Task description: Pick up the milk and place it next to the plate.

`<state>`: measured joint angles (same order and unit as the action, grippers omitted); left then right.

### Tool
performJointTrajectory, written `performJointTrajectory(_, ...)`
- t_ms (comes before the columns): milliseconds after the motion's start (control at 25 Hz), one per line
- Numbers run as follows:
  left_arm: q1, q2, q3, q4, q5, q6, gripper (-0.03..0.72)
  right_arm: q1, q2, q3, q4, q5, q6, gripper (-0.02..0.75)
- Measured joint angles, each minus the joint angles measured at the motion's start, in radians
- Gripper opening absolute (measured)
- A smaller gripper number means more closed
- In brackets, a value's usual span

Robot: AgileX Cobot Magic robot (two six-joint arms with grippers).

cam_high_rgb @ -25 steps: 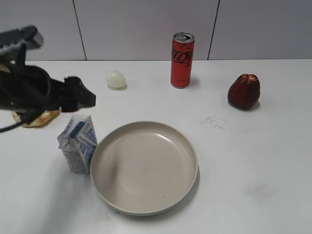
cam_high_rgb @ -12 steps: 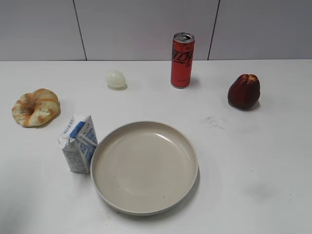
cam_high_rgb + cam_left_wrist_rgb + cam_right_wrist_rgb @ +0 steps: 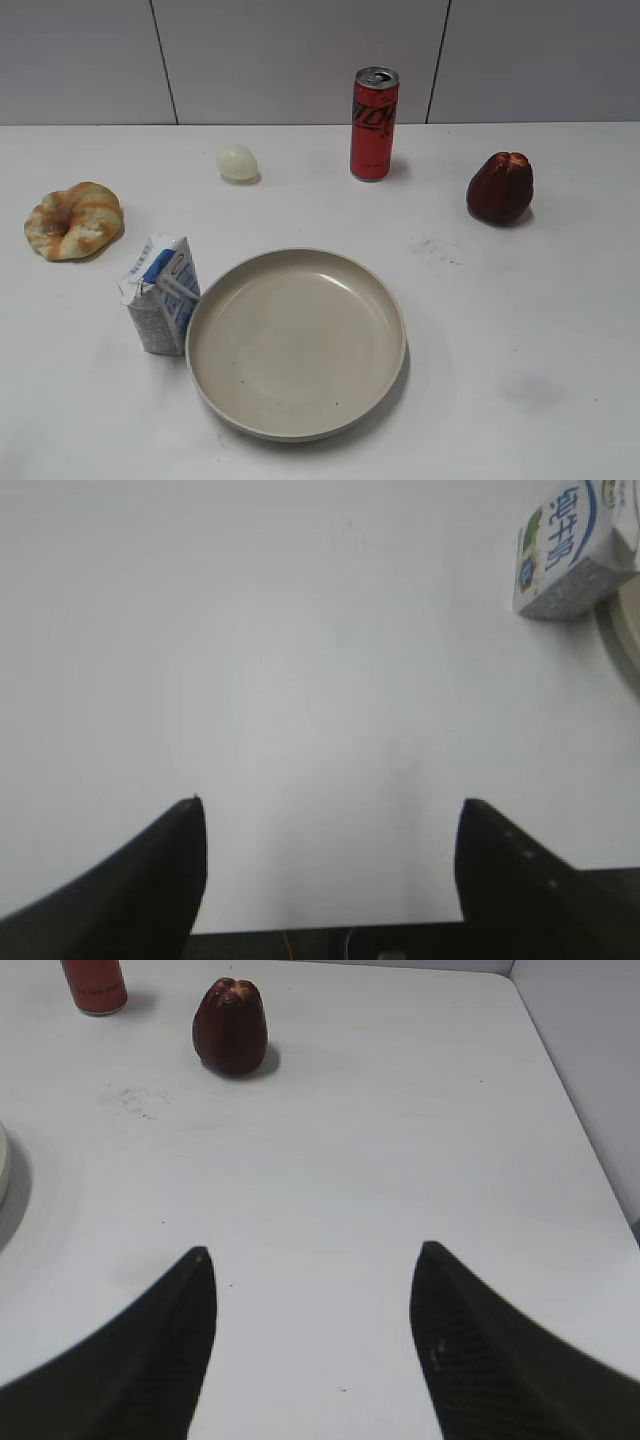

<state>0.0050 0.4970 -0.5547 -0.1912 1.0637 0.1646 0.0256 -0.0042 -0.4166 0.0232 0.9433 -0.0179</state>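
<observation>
The milk [image 3: 160, 296], a small white and blue gable-top carton with grey speckled sides, stands upright touching the left rim of the plate [image 3: 388, 300], a large beige dish at the table's front middle. The milk also shows at the top right of the left wrist view [image 3: 570, 550], with the plate's rim [image 3: 625, 650] beside it. My left gripper [image 3: 330, 805] is open and empty over bare table, well short of the milk. My right gripper [image 3: 312, 1252] is open and empty over bare table right of the plate [image 3: 3, 1165]. Neither arm shows in the exterior view.
A red soda can [image 3: 374, 123] stands at the back middle, also in the right wrist view [image 3: 94, 984]. A dark red fruit [image 3: 500, 187] sits at the right, also in the right wrist view [image 3: 231, 1026]. A pale egg [image 3: 237, 162] and a croissant [image 3: 74, 219] lie at the left. The table's right edge [image 3: 575, 1130] shows.
One second ago the left arm hung over the croissant above the milk; it has since withdrawn out of the exterior view. The milk stays beside the plate.
</observation>
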Motion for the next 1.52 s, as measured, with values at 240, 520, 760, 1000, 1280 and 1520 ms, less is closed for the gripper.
performJointTrajectory(240, 0.000, -0.260, 0.050, 0.040, 0.010, 0.002, 0.582, 0.000, 0.000, 0.000, 0.000, 0.000, 0.000, 0.467)
performJointTrajectory(520, 0.000, -0.356, 0.059, 0.044, 0.022, 0.004, 0.580, 0.000, 0.000, 0.000, 0.000, 0.000, 0.000, 0.467)
performJointTrajectory(760, 0.000, -0.374, 0.059, 0.044, 0.023, 0.004, 0.580, 0.000, 0.000, 0.000, 0.000, 0.000, 0.000, 0.467)
performJointTrajectory(1000, 0.000, -0.483, 0.059, 0.044, 0.023, 0.004, 0.578, 0.000, 0.000, 0.000, 0.000, 0.000, 0.000, 0.467)
performJointTrajectory(1280, 0.000, -0.486, 0.059, 0.044, 0.024, 0.004, 0.569, 0.000, 0.000, 0.000, 0.000, 0.000, 0.000, 0.467)
performJointTrajectory(1520, 0.000, -0.486, 0.059, 0.044, 0.024, 0.004, 0.550, 0.000, 0.000, 0.000, 0.000, 0.000, 0.000, 0.467)
